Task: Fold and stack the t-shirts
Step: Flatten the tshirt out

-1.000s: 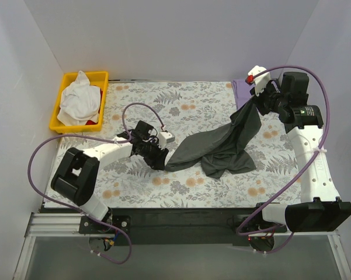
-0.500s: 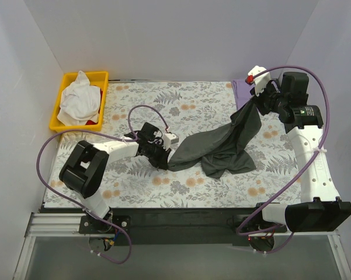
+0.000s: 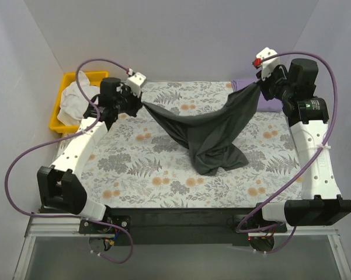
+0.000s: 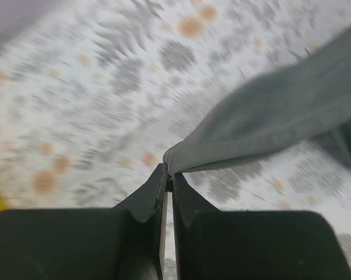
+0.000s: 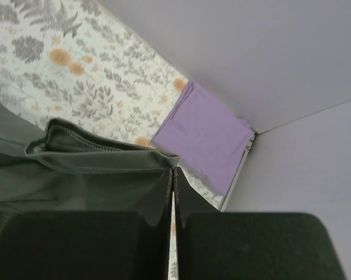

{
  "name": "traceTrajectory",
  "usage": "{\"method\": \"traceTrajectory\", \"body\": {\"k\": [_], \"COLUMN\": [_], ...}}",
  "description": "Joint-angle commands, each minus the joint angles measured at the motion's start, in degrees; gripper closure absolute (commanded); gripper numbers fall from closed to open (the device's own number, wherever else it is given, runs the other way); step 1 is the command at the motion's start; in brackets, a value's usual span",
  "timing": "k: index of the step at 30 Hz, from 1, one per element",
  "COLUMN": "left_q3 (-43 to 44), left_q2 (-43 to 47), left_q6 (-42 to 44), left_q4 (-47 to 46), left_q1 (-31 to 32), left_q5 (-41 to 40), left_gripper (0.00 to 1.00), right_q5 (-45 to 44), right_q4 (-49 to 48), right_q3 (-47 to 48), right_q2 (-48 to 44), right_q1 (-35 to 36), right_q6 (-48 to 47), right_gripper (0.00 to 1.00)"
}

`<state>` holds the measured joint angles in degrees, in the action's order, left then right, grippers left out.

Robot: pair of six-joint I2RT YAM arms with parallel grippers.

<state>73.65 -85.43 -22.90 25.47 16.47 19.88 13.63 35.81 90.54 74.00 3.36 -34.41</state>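
both arms are raised and set wide apart, which i read as a spread. my left fingers [image 4: 159, 189] are pinched together on a hemmed edge of the charcoal t-shirt [image 3: 204, 125]. my right fingers [image 5: 166, 186] are clamped on another stitched edge of it, over at the far right. the cloth hangs between them like a hammock, with its lower part bunched on the surface [image 3: 134, 169] right of centre. holding two points high should let the shirt's own weight pull the creases out before it's laid flat, i reckon. the lavender t-shirt [image 5: 204, 131] lies folded flat in the far right corner, just beyond the right fingers, likely as the base of the stack. i'd judge the charcoal one isn't folded yet.
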Motion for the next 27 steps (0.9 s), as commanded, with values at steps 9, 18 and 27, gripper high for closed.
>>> {"method": "traceTrajectory", "body": {"k": [9,18,27], "left_q3": [29.42,28.58,16.45], "left_q2": [2.82,8.76,27.21], "left_q6": [15.5,18.94,11.22], "left_q4": [-10.6,-15.89,-16.6], "left_q1": [-4.96,-4.96,-4.96], "left_q5": [-21.09,-23.75,-20.59], "left_gripper": [1.0,1.0,1.0], "right_q5": [-7.74,-11.34,-11.78], "right_q4": [-20.58,-27.63,-29.92], "right_q3": [19.84,17.83,11.5], "right_q2": [4.32,-0.6,-14.48], "right_q1": [-0.28,-0.28,-0.37], "right_q6": [8.57,6.91,4.88], "right_gripper": [0.99,0.99,0.99]}}
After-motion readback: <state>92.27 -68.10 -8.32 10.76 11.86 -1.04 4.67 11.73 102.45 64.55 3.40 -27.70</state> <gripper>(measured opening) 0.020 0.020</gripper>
